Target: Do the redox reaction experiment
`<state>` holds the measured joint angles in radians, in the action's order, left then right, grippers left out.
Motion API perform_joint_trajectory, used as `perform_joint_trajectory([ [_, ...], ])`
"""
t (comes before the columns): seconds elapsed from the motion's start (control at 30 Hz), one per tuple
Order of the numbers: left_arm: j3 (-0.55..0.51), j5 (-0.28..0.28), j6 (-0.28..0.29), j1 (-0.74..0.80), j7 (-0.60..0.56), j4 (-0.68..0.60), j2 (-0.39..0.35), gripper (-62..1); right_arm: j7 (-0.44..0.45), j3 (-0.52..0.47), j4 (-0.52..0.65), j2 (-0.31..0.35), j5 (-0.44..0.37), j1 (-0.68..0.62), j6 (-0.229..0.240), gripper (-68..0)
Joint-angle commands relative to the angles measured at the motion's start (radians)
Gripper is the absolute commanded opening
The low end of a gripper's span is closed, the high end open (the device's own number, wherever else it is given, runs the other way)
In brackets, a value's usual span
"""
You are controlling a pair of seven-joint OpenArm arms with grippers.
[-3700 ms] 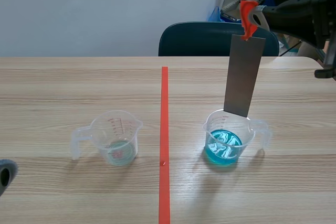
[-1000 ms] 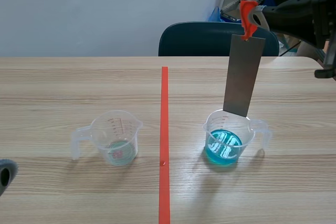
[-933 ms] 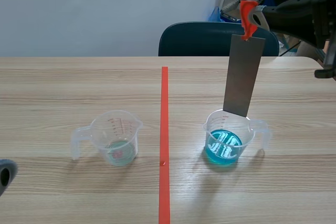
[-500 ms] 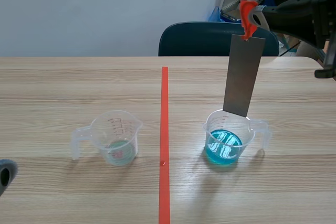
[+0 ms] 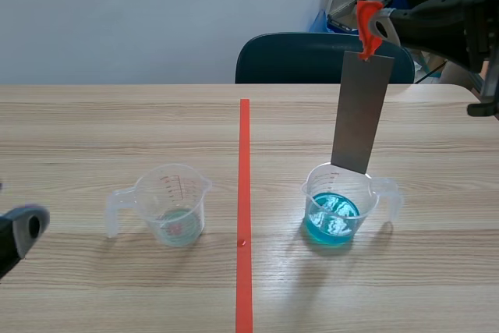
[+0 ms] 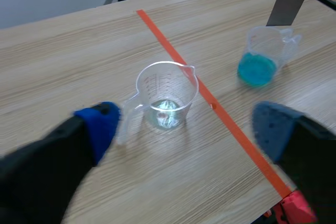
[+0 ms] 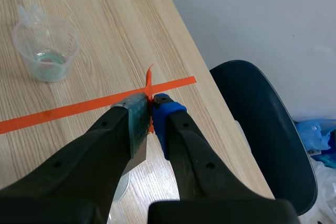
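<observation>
Pinching an orange clip [image 5: 366, 21], your right hand [image 5: 387, 25] hangs high over the far right of the desk [image 5: 93, 122]. In its wrist view the 2 pads are pressed together on the clip. A grey metal strip [image 5: 361, 111] hangs straight down from that clip, below the hand. Its lower edge is level with the far rim of the blue cup [image 5: 341, 207] and clear of the blue liquid. That cup stands on the desk right of the tape line [image 5: 244, 193], with its handle pointing right.

Your left hand [image 6: 186, 127] is low at the near left, with its fingers spread wide and holding nothing. The clear cup [image 6: 167, 95] stands just ahead of it, in line with the gap between the 2 fingers. Its handle is still ahead of 1 blue pad [image 6: 100, 124]. This cup holds a little clear liquid and stands left of the tape line, well apart from the blue cup.
</observation>
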<state>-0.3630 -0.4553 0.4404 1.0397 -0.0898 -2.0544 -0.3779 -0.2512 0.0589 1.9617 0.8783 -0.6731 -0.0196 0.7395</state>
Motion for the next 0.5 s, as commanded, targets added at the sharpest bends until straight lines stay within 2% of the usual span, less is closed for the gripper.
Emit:
perform_joint_trajectory([
  [0.0, 0.043, -0.011, -0.011, -0.056, -0.013, 0.023, -0.022, -35.0, 0.014, -0.015, 0.008, 0.013, -0.008, 0.014, 0.006, -66.7],
  [0.1, 0.13, -0.01, -0.011, -0.182, -0.013, 0.097, -0.053, -50.7, 0.014, -0.015, 0.008, 0.013, -0.008, 0.014, 0.006, -66.7],
  [0.17, 0.198, 0.008, -0.011, -0.281, -0.013, 0.158, -0.067, -58.6, 0.014, -0.015, 0.008, 0.013, -0.008, 0.014, 0.006, -66.7],
  [0.27, 0.309, 0.041, -0.016, -0.433, -0.014, 0.256, -0.078, -58.7, 0.014, -0.015, 0.008, 0.013, -0.008, 0.014, 0.006, -66.7],
  [0.47, 0.539, 0.086, -0.081, -0.711, -0.015, 0.437, -0.077, -58.7, 0.014, -0.015, 0.008, 0.013, -0.008, 0.014, 0.006, -66.7],
])
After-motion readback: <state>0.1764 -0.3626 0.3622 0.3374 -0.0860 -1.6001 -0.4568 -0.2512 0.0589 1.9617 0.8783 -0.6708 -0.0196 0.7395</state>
